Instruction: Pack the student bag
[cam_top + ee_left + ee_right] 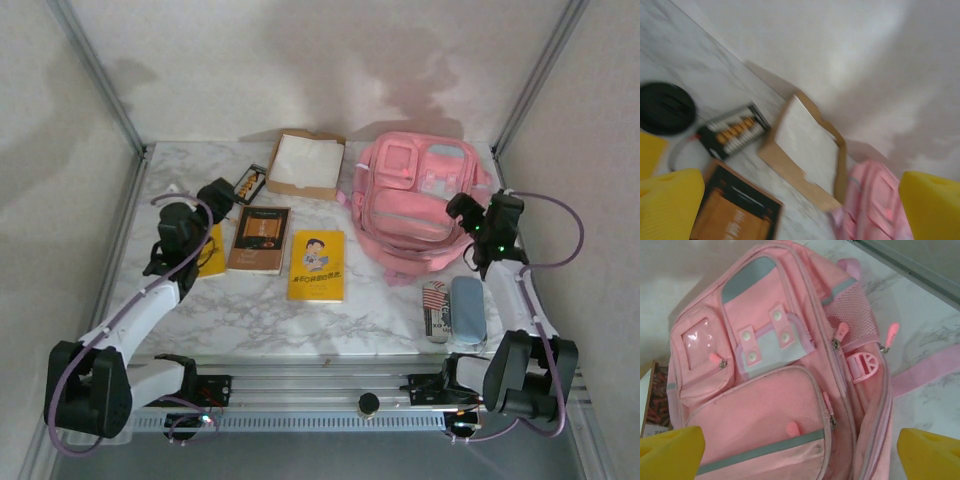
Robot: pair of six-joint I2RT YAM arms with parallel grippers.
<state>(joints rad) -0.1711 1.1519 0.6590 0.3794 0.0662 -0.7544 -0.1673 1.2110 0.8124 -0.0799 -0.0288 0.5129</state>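
Front-up at the far right of the table (250, 310), long axis running far to near: the pink student bag (420, 205), just ahead-left of the right gripper (463, 213), spread wide and empty; left gripper (215, 193), equally wide and empty, well apart by the books (260, 240)

Pink student bag (420, 205), lying front-up, far right of table, main zip open

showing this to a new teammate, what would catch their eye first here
The big pink student bag dominates the far right of the table, lying front-up. Next comes the bright yellow book at the centre, with a dark orange-covered book to its left. Two pencil cases lie side by side at the near right.
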